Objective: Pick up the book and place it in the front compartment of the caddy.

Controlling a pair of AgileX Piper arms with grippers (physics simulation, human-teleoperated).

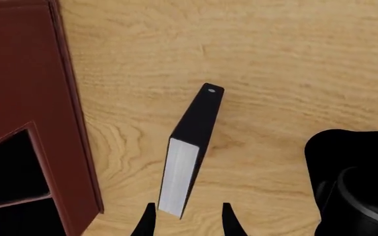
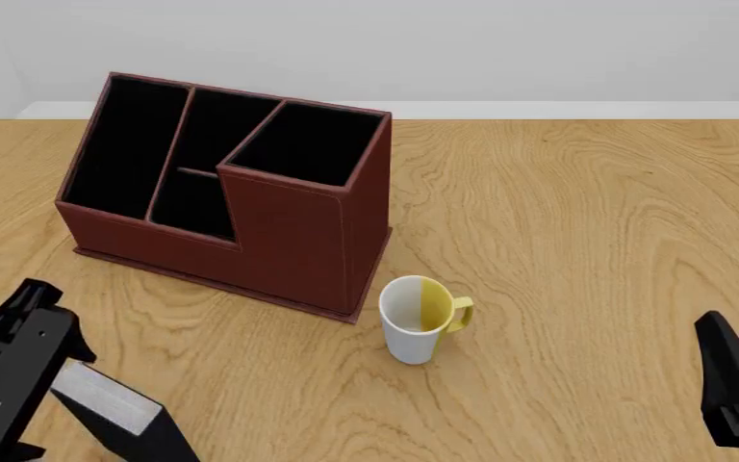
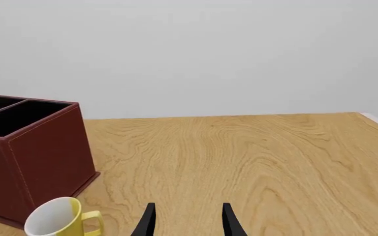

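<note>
The book is black with grey-white page edges and stands upright on its short edge on the wooden table. My left gripper is open, with one fingertip on each side of the book's near end and a gap on both sides. In the front view the book sits at the bottom left, beside my left gripper. The dark red-brown caddy stands behind it, its black-lined compartments empty; it also shows in the left wrist view. My right gripper is open and empty, low at the right.
A white mug with a yellow inside and handle stands just right of the caddy's near corner; it also shows in the right wrist view beside the caddy. A black rounded arm part sits close to the book.
</note>
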